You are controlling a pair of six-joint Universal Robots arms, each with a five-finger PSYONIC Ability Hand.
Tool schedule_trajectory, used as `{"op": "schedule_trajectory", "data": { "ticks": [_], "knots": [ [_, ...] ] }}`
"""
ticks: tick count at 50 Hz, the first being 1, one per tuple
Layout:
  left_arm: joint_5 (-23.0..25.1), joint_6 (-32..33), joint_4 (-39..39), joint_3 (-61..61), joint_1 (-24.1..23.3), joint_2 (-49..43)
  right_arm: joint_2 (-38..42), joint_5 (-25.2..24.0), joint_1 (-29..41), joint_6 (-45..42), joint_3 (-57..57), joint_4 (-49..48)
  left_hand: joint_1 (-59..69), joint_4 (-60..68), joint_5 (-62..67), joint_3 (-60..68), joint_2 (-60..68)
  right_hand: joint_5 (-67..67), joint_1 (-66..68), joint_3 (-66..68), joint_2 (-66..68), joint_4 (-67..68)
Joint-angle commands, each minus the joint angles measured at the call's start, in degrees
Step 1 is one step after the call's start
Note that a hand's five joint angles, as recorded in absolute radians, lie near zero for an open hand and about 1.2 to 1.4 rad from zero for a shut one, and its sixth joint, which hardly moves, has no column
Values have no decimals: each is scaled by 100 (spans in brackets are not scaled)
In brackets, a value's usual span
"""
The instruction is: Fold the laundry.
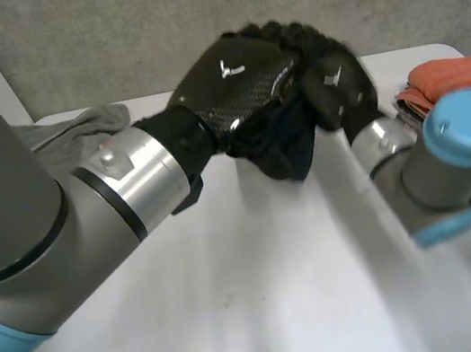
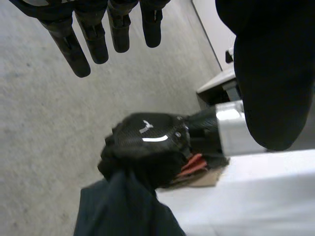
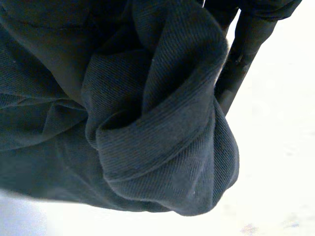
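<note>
- Dark garment is bunched up at the far middle of the white table, between the two hands. It hangs down in a short, crumpled bundle.
- Right hand comes in from the right and meets the bundle on its right side. In the left wrist view we see this hand curled into a fist over the top of the garment, which drops out below the fist. We read it as clamped on the cloth.
- In the right wrist view, thick ribbed folds of the garment sit right against the palm. One dark finger runs down the side of the folds, with white table behind.
- We cannot tell whether the lowest fold touches the table or hangs just clear of it.
- Left hand reaches in from the left, with its back towards the head camera. It lies over the upper left of the bundle and close against the right hand.
- In the left wrist view, the left hand's fingers are straight and spread, with nothing between them. We read this hand as unclenched, beside the cloth rather than gripping it.
- A grey cloth lies at the far left of the table, partly behind the left arm and well apart from the dark garment.
- An orange cloth lies at the far right edge, behind the right arm. It also shows just behind the right hand in the left wrist view.
</note>
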Motion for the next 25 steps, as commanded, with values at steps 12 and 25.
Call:
{"op": "schedule_trajectory", "data": {
  "ticks": [12,25],
  "knots": [
    [-1,-593,445,124,16,279,551,-1051,-2953,1275,-3255,1759,41,44,-38,-6,15,1986,2253,1617,1593,1132],
    [-1,-593,445,54,-10,-133,2907,-2553,-4334,1258,-4204,2260,41,44,-38,-6,15,1986,2253,1617,1593,1132]
  ]
}}
